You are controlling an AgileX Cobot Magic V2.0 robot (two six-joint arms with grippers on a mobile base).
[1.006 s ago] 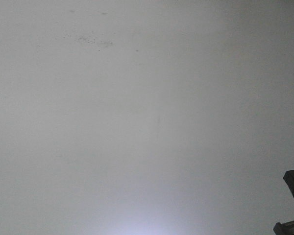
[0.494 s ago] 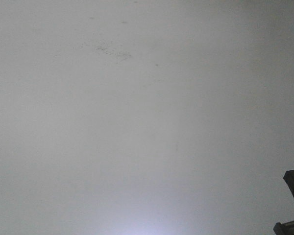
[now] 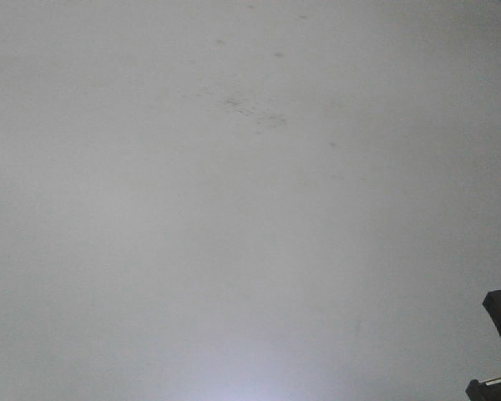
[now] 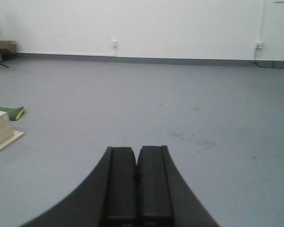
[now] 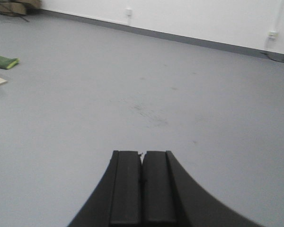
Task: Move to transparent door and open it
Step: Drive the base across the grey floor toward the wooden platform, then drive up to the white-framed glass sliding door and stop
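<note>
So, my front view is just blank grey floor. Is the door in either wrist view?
Observer: No door in any view. Both wrist views look across open floor to a white wall.
Operator: And the pincers?
Observer: Left pincer and right pincer are both shut, with nothing in them.

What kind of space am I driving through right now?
Probably a large, mostly bare indoor hall: a wide grey floor, a plain white wall with grey skirting and a wall socket.
</note>
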